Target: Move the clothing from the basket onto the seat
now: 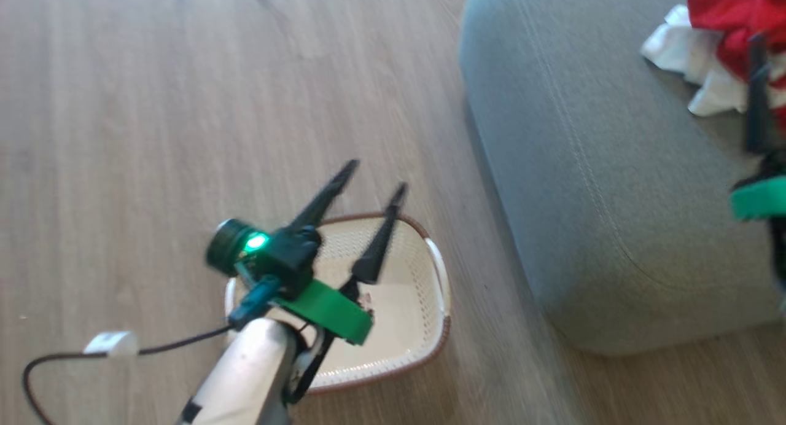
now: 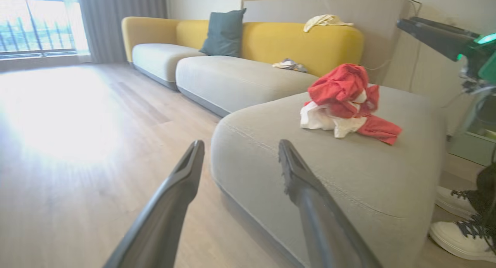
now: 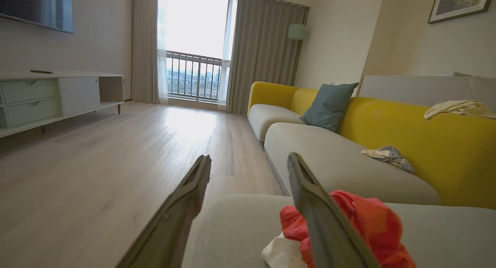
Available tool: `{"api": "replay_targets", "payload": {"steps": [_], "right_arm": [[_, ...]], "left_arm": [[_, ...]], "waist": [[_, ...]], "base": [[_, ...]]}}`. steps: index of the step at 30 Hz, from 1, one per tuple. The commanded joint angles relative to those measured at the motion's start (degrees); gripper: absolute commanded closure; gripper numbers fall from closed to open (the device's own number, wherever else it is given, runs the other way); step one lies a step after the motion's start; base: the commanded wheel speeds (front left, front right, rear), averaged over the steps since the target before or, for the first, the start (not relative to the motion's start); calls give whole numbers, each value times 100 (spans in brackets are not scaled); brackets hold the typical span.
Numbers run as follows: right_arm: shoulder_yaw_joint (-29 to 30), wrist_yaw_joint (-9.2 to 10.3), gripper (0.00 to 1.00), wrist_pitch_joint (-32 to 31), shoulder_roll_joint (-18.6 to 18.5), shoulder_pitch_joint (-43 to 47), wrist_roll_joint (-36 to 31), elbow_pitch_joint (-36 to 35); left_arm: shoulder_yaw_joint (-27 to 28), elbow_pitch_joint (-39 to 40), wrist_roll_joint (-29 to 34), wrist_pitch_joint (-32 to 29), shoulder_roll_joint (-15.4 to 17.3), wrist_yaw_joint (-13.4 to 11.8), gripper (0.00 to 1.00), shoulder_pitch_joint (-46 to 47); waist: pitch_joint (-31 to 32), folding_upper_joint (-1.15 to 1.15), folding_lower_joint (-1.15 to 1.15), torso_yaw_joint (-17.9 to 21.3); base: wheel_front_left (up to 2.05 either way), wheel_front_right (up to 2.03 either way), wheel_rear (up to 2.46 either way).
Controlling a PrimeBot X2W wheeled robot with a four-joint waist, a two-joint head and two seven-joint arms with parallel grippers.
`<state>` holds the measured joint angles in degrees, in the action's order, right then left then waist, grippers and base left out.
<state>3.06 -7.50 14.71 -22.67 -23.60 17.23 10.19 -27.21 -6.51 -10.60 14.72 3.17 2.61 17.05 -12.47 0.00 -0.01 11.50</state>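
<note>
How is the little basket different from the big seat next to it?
The basket is small; the seat is far bigger. The basket is cream plastic with holes and a brown rim; the seat is grey-green fabric. The basket's visible floor is bare; the seat carries the red and white clothing. Both have rounded corners.

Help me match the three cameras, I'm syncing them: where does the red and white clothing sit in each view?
Head view: the clothing is in the top right corner, on the seat.
Left wrist view: right of centre, on top of the seat.
Right wrist view: at the bottom edge, right of centre.
Shared landmark: the grey-green seat under it.
</note>
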Motion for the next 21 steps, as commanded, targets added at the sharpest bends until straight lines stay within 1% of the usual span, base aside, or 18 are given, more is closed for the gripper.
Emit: {"api": "replay_targets", "payload": {"steps": [1, 3, 6, 10, 15, 19, 21], "right_arm": [[-139, 1, 0, 29, -38, 152, 71, -334], [-261, 1, 0, 29, 15, 349, 131, -568], [-371, 1, 0, 29, 135, 607, 206, -816], [-444, 1, 0, 29, 355, 959, 240, -960], [-502, 1, 0, 29, 604, 1371, 193, -839], [-456, 1, 0, 29, 871, 1615, 227, -675], [-471, 1, 0, 29, 980, 1718, 194, -615]], "left_arm": [[327, 239, -59, 28, -29, -132, 0, -17], [580, 331, -229, 28, -29, -361, 0, -170], [870, 413, -202, 28, -29, -631, 0, -361], [1130, 434, -178, 28, -29, -936, 0, -600], [1390, 470, -108, 28, -29, -1411, 0, -863], [1488, 452, 33, 28, -29, -1620, 0, -1084], [1568, 440, -35, 28, -29, -1728, 0, -1199]], "waist": [[282, 0, 1, -273], [393, 0, 1, -397], [541, 0, 1, -584], [711, 0, 1, -862], [870, 0, 1, -1162], [976, 0, 1, -1330], [1006, 0, 1, -1371]], "base": [[0, 0, 0], [0, 0, 0], [0, 0, 0], [0, 0, 0], [0, 0, 0], [0, 0, 0], [0, 0, 0]]}}
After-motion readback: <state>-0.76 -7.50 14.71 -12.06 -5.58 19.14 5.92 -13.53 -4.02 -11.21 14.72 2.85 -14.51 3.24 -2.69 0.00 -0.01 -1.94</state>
